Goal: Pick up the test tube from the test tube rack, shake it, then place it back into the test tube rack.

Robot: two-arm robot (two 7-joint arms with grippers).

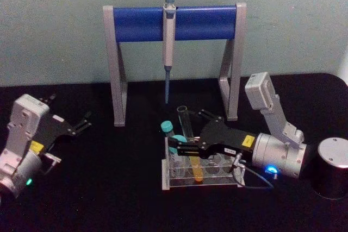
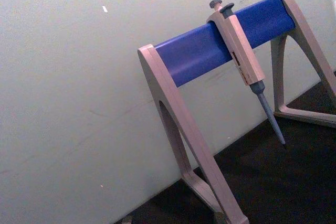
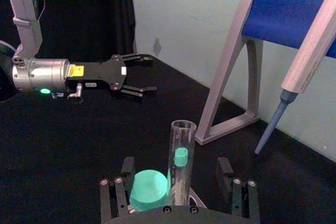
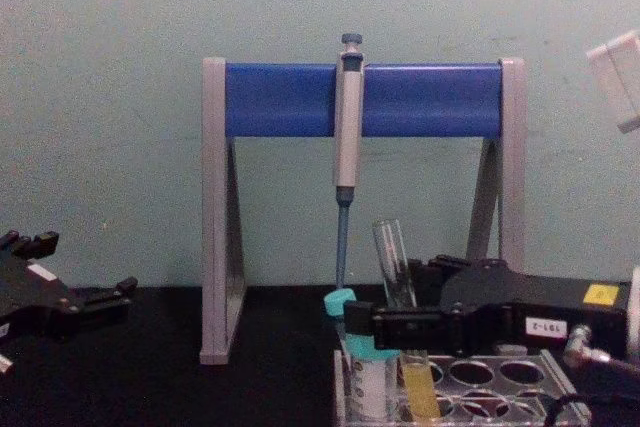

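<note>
The test tube (image 1: 187, 134) is a slim clear glass tube, open at the top, with yellow liquid in its lower part. It stands slightly tilted in a front hole of the clear test tube rack (image 1: 217, 181). My right gripper (image 1: 186, 129) reaches in from the right and is open, its two black fingers on either side of the tube's upper half. In the right wrist view the tube (image 3: 181, 156) rises between the spread fingers (image 3: 239, 190) with gaps on both sides. The chest view shows the tube (image 4: 392, 257) behind the near finger. My left gripper (image 1: 70, 126) rests open at the far left.
Two teal-capped tubes (image 1: 167, 127) stand at the rack's left end, close to the near finger. Behind the rack stands the grey-and-blue pipette stand (image 1: 136, 23) with a pipette (image 1: 168, 52) hanging from it. A black cylinder (image 1: 331, 167) sits at the right edge.
</note>
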